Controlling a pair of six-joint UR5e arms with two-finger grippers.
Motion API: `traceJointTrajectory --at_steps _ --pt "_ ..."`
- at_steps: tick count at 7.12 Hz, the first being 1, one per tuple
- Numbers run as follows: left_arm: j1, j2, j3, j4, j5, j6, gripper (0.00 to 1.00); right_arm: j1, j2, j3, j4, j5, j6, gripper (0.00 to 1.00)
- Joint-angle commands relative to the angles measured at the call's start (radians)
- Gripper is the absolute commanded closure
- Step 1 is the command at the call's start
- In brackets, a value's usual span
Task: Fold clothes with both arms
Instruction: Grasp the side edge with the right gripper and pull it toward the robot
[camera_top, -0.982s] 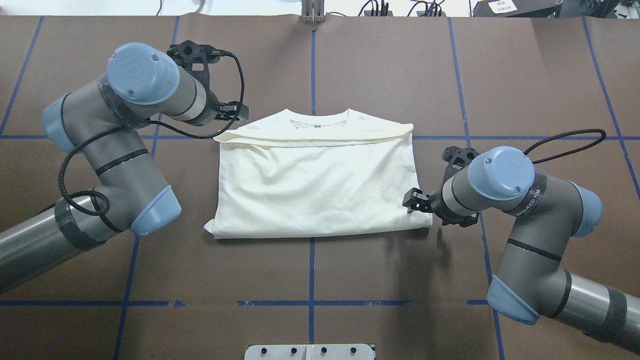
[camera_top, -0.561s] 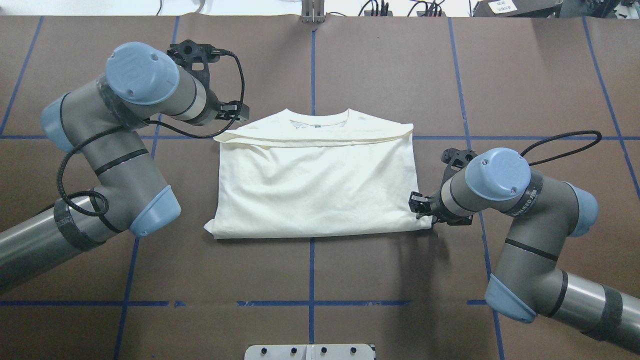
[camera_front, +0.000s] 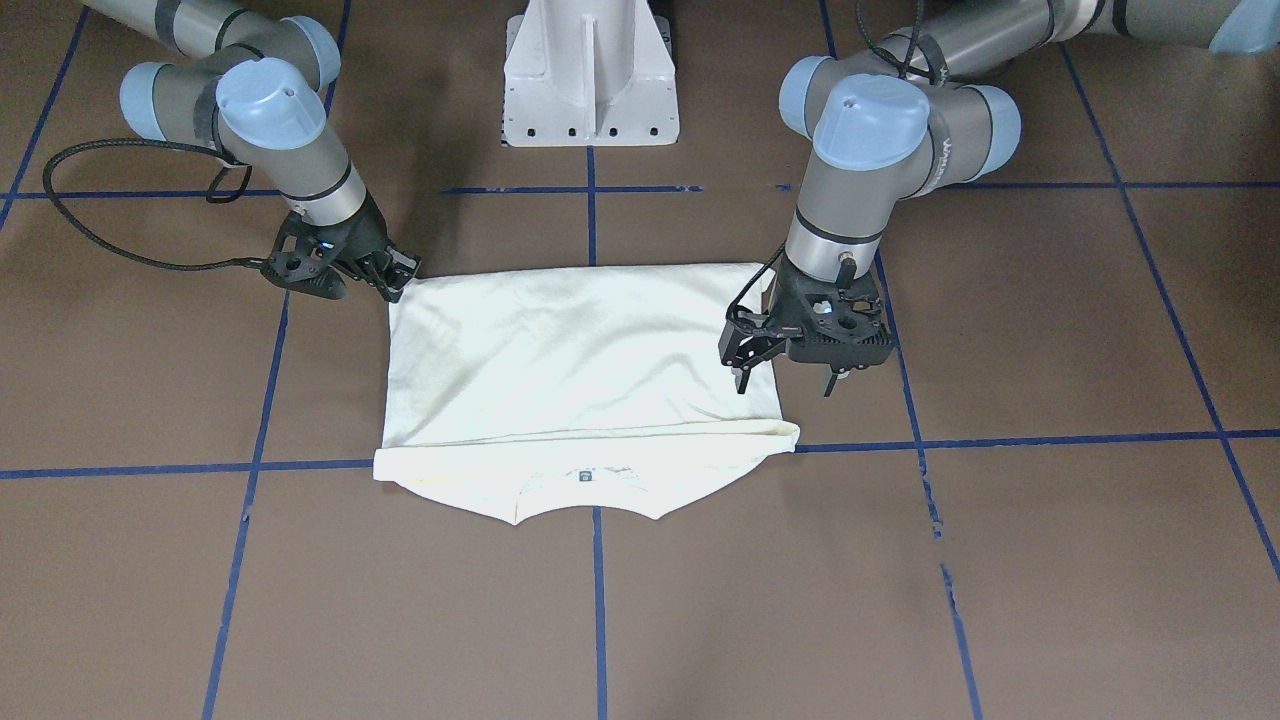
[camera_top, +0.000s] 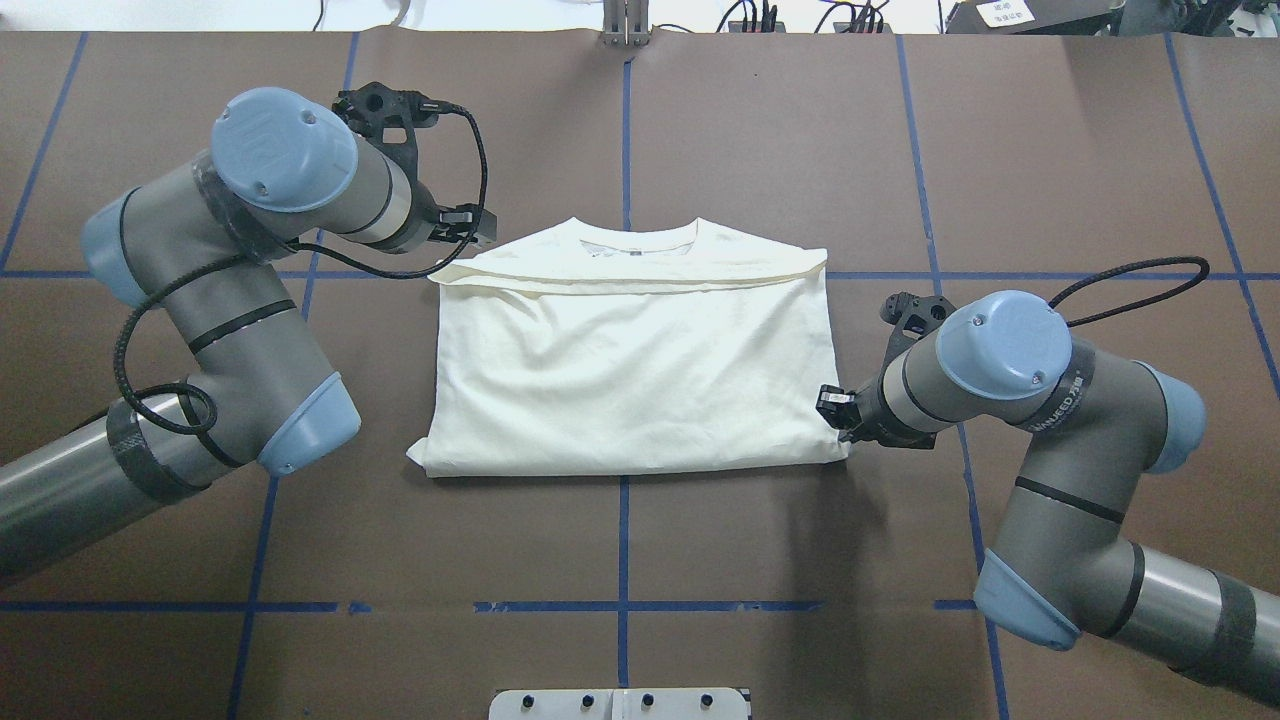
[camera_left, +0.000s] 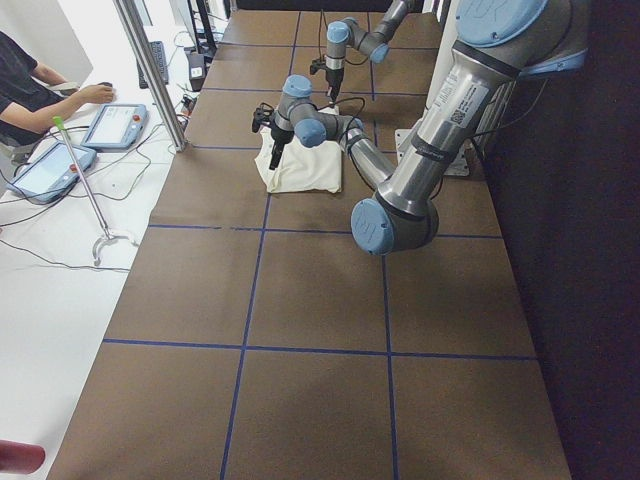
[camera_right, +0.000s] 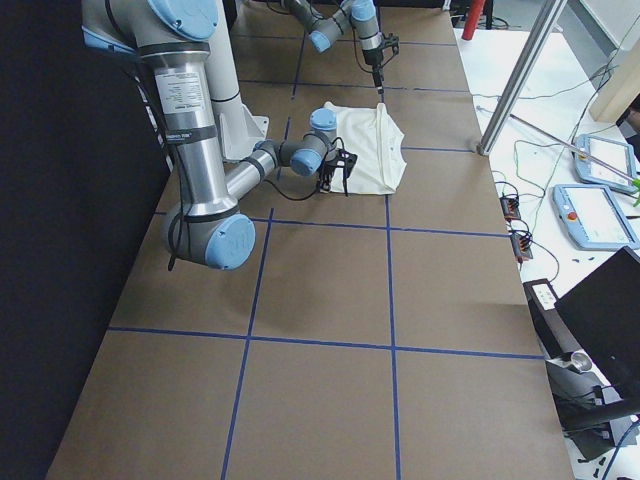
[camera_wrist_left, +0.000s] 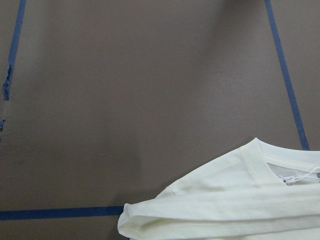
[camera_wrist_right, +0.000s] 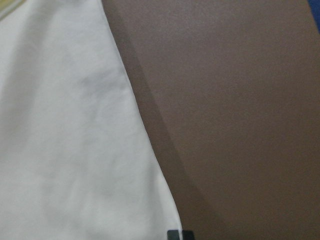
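While left gripper (camera_front: 785, 382) is held wide, shirt (camera_front: 570, 360) edge beneath, a corner is met by right gripper (camera_front: 395, 282); its jaws are closed on it.

The left arm (camera_top: 240, 310), elbow bent, holds the left gripper (camera_front: 785, 385) vertical with jaws spread wide and pointing straight down; the right arm (camera_top: 1060, 480), likewise bent, angles the right gripper (camera_front: 393, 283) low to the surface (camera_front: 1000, 560), its jaws closed.
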Motion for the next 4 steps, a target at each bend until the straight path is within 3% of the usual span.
traceJointTrajectory --at_steps 1,4 --pt "0.002 0.001 -0.002 0.0 0.002 -0.001 0.0 -0.063 -0.148 0.147 0.0 0.019 0.004 1.0" --pt "0.0 0.004 -0.006 0.0 0.006 -0.001 0.0 -0.303 -0.233 0.259 0.0 -0.001 0.163 1.0"
